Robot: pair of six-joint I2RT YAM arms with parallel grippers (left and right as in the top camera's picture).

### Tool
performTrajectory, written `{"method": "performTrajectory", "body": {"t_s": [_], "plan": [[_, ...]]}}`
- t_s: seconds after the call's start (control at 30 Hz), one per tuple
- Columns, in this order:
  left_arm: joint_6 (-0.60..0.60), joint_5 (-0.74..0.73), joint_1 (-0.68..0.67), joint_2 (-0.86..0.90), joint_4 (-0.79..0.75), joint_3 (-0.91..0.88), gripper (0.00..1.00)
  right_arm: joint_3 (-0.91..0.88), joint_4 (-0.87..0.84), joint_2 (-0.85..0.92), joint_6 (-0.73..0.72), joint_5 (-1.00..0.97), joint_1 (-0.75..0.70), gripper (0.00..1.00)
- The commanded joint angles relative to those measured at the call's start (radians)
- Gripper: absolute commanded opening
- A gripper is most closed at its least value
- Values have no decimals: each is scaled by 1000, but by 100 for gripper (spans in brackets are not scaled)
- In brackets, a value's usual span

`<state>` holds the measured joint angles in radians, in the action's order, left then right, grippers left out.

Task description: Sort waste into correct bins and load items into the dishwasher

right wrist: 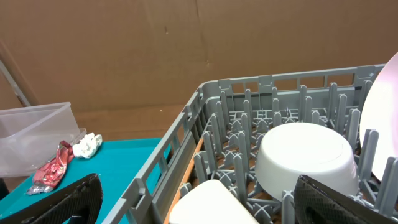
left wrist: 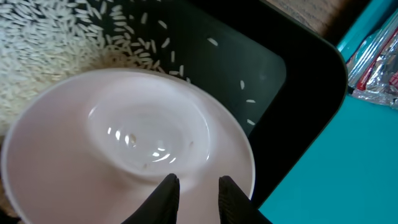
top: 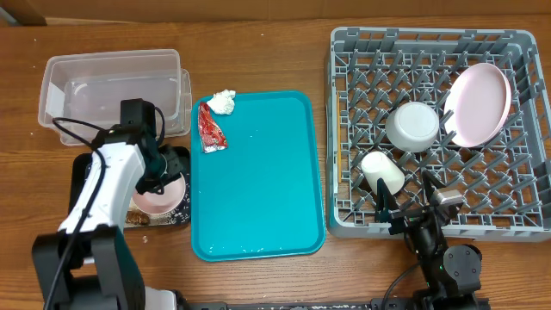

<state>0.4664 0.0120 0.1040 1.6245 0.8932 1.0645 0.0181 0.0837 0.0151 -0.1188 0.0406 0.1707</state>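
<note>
The left pincer (left wrist: 198, 193) is seen narrowly parted over the small pink bowl (left wrist: 124, 143); whether it is grasped cannot be told. The bowl is set in the black tray (left wrist: 273, 81), with rice (left wrist: 50, 50) scattered beyond. The right pincer (right wrist: 196, 186) is held released, wide apart. Just ahead, a cup (right wrist: 211, 205) and a white bowl (right wrist: 305, 155) are lodged in the grey rack (right wrist: 177, 134), the plate (right wrist: 382, 118) to their right. Far left, a red wrapper (right wrist: 53, 168) and tissue (right wrist: 87, 144) are laid on the teal tray (right wrist: 124, 162).

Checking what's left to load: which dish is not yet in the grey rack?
The small pinkish bowl, at the black tray under the left tool. The plate, white bowl and cup all sit inside the rack.
</note>
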Motion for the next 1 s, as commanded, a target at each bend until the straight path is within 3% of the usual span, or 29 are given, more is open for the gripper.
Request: {"method": "performTrajectory", "body": {"t_s": [0.0,0.13,0.23,0.3,0.5,0.73,0.97], "plan": [[17,-30,-7,19,-7,-6,26,-10,-3,-8,4,-5,-3,100],[17,14,-7,35,-13,-6,29,-10,-3,-8,4,-5,-3,100],[2,-55,-7,32,4,-6,15,-10,-3,-8,4,-5,-3,100],[-13,-84,-7,15,11,-6,13,-10,-3,-8,4,-5,-3,100],[-1,-64,-6,-56,-20,-5,30,-10,-3,-8,4,-5,-3,100],[66,-19,-8,-40,-63,-8,36,-10,-3,-8,4,-5,-3,100],[73,14,-26,40,-73,-9,34,-10,-3,-8,4,-5,-3,100]]}}
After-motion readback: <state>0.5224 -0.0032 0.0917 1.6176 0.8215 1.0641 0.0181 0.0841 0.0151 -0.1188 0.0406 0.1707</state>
